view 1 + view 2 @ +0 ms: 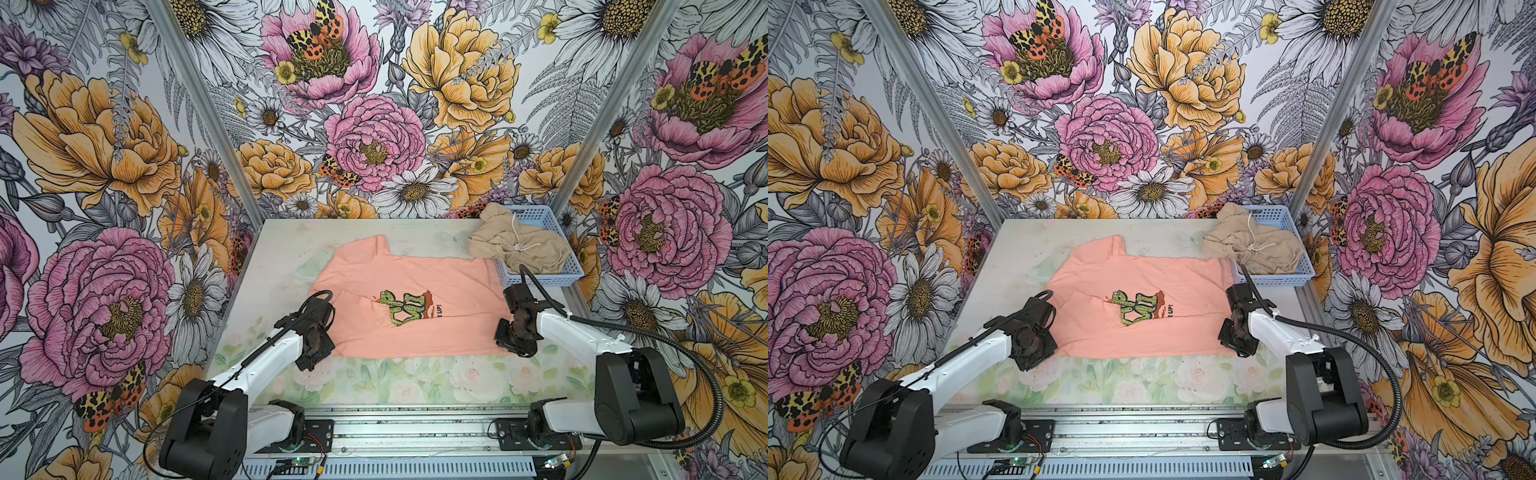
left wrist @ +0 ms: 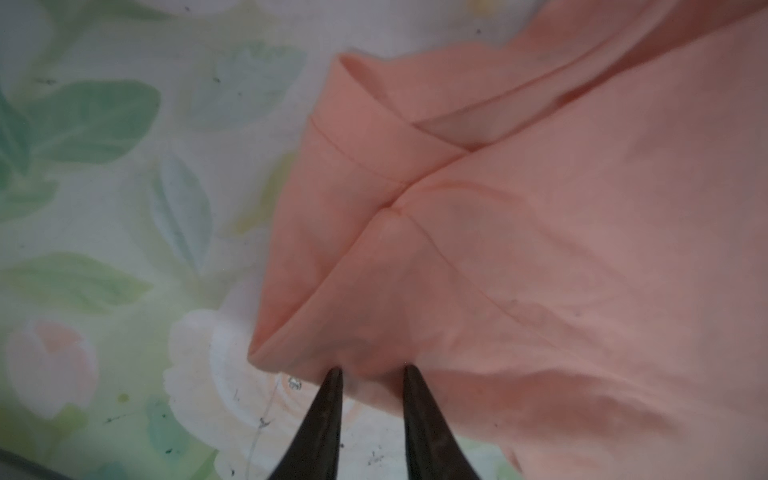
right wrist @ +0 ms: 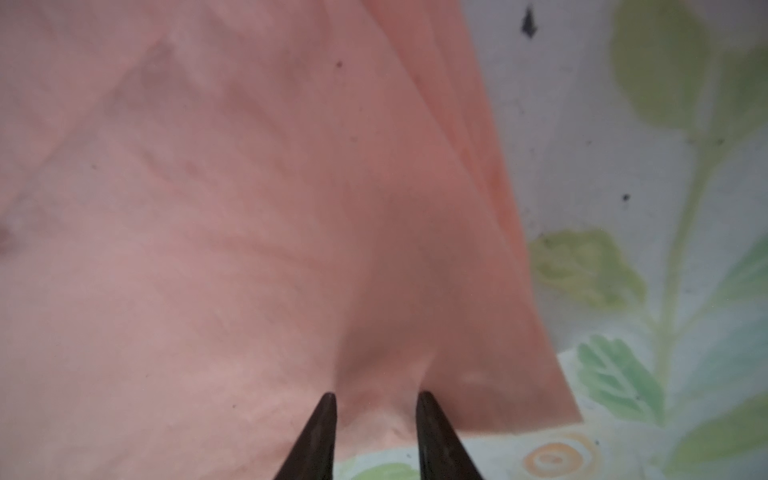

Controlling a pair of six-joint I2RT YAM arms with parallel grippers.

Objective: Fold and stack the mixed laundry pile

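Left pincer (image 2: pixel 372 371), right pincer (image 3: pixel 376 395) open at T-shirt (image 1: pixel 436 274) near-edge corners.

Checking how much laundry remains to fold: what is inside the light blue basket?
A crumpled beige garment with a white drawstring fills the light blue basket and spills over its rim. Anything beneath the garment, and the basket's floor, is covered and cannot be seen.
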